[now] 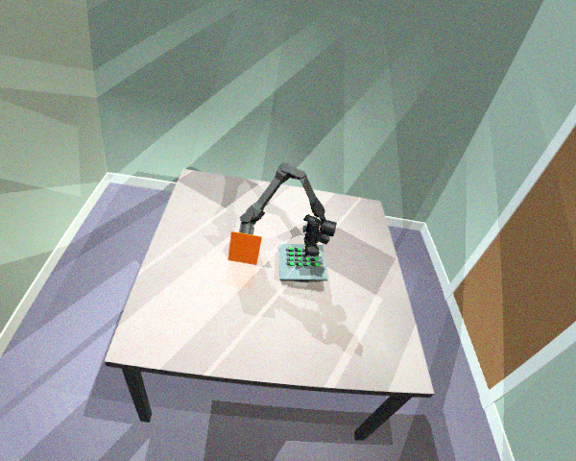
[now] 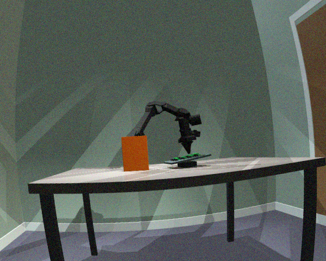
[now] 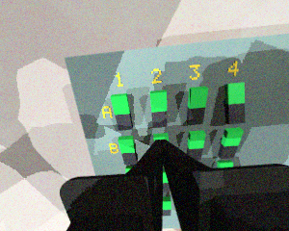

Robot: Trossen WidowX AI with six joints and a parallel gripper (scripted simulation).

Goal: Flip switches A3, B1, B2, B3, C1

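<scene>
The tilted light-blue panel [image 1: 289,274] [image 2: 206,155] [image 3: 82,77] carries rows of green and black rocker switches. My gripper [image 2: 189,153] [image 3: 160,144] is shut and empty, pointing down. In the wrist view its tips overlap switch B2 [image 3: 161,138], partly hiding it; whether they touch it I cannot tell. Switches A3 [image 3: 197,98], B1 [image 3: 126,145] and B3 [image 3: 197,140] show in the wrist view; which end of each is raised is unclear. C1 [image 3: 128,169] is mostly hidden behind the fingers, as is most of row C.
Switches A1 [image 3: 120,106], A2 [image 3: 159,103], A4 [image 3: 236,93] and B4 [image 3: 231,139] surround the nearby ones. An orange block [image 1: 245,248] [image 2: 135,153] stands by the arm's base. The panel rests on a dark support [image 2: 187,164] on the table [image 1: 194,307].
</scene>
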